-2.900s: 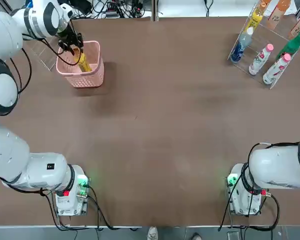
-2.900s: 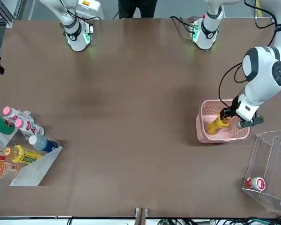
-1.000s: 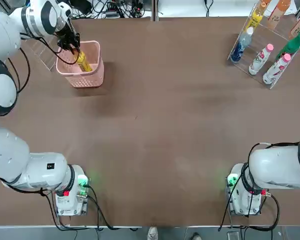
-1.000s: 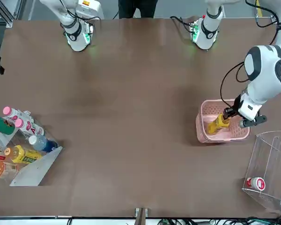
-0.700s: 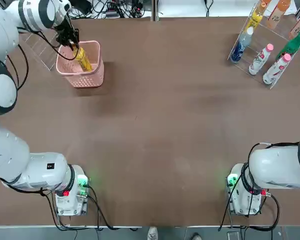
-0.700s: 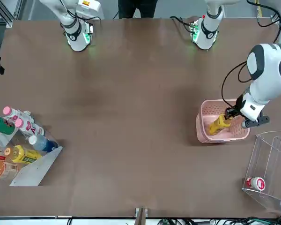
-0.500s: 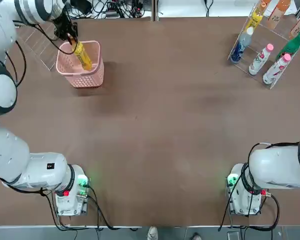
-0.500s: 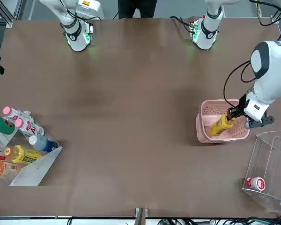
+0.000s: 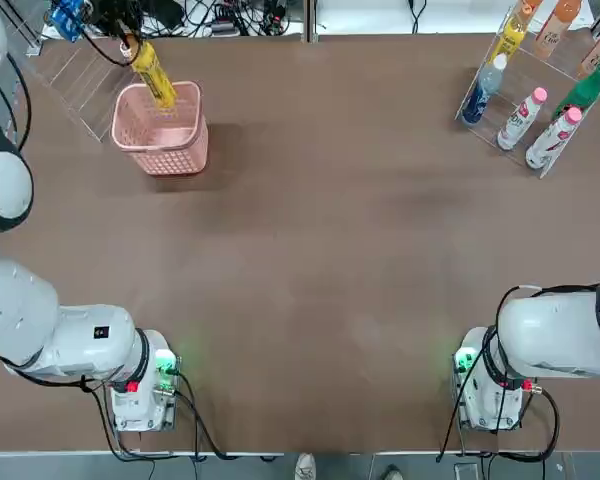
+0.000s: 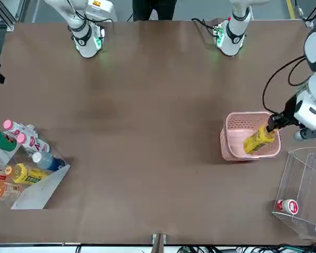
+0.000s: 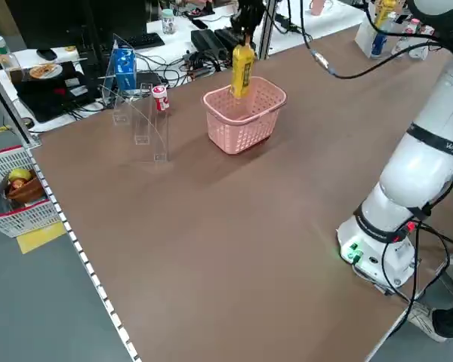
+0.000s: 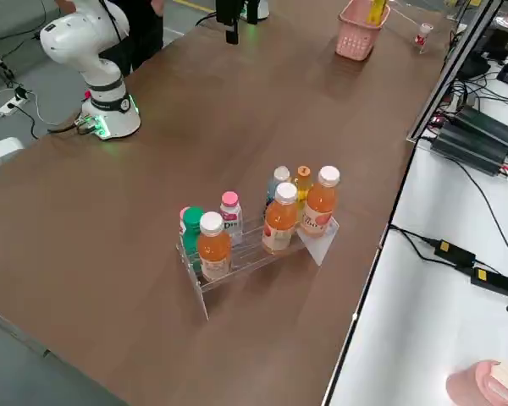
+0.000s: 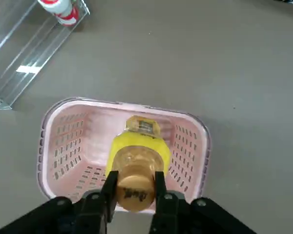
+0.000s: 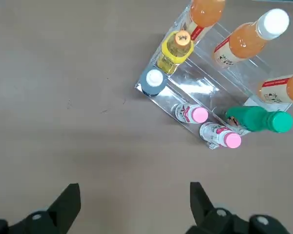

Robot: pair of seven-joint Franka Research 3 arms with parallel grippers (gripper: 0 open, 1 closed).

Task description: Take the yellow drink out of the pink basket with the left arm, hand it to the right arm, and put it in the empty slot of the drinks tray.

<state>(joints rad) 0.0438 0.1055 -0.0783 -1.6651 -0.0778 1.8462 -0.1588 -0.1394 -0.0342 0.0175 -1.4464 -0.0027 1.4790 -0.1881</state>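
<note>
the left gripper point(image 13: 136, 187) pinches the yellow drink point(image 13: 139, 153) by its neck; best lift straight clear of the pink basket point(image 9: 160, 160); the right gripper point(image 14: 135, 202) waits spread near the tray point(image 14: 205, 83)

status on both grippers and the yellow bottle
left gripper shut on yellow bottle, upright over pink basket; right gripper open, empty, over table; nothing seen in the way

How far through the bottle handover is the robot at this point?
Looks done: the left gripper has closed on the yellow drink. In hand: it holds the drink upright over the pink basket. Left: handing it to the right gripper, open with nothing between its fingers, then the drinks tray.
</note>
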